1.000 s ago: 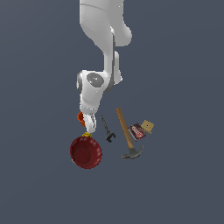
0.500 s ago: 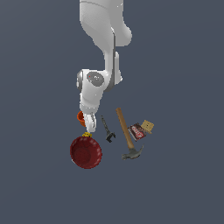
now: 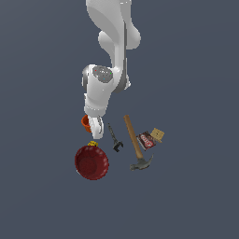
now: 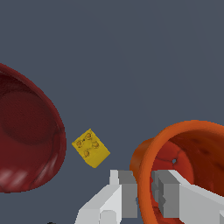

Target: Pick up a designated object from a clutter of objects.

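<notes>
The orange cup (image 3: pixel 85 122) sits just beyond the dark-red bowl (image 3: pixel 91 162), half hidden by my wrist in the exterior view. In the wrist view the orange cup (image 4: pixel 192 144) lies with its mouth toward the camera. My gripper (image 4: pixel 138 176) straddles the cup's rim, one finger inside and one outside, and both pads press on the wall. In the exterior view the gripper (image 3: pixel 95 127) hangs low beside the cup.
A tiny yellow piece (image 4: pixel 90 148) lies between the cup and the bowl (image 4: pixel 26 131), close to my fingers. Toward the exterior view's right are a black clamp tool (image 3: pixel 114 138), a wooden-handled hammer (image 3: pixel 135 144) and a small red-and-tan box (image 3: pixel 150 138).
The arm has risen over the last second, lifting the orange cup slightly; the other objects stay where they were.
</notes>
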You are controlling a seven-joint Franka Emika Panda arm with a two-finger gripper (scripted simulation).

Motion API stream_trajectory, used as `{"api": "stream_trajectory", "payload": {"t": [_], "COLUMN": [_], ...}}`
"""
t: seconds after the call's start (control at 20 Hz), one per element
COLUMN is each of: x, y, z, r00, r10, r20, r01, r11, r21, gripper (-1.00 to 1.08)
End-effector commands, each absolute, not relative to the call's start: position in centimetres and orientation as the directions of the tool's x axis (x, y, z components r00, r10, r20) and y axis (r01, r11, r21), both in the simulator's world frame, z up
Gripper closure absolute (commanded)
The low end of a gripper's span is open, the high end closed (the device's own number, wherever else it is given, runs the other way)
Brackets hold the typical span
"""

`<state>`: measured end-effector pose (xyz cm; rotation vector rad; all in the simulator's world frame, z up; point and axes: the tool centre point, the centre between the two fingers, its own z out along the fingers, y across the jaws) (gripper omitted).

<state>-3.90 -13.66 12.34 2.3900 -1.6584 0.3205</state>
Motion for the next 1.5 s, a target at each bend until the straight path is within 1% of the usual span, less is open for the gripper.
{"api": "stream_trajectory", "payload": {"t": [0.0,1.05,1.45], "x": [-3.3,3.1,5.4], "y": [-13.2,-8.9,-7.6], "z": [14.3,33.9,40.4], "r00": [0.342,0.342,0.341], "r10": [-0.892,-0.893,-0.892], "r20": [0.297,0.293,0.295], "r01": [-0.938,-0.938,-0.938], "r11": [-0.343,-0.344,-0.343], "r21": [0.050,0.048,0.048], "gripper": [1.08,1.08,1.08]}}
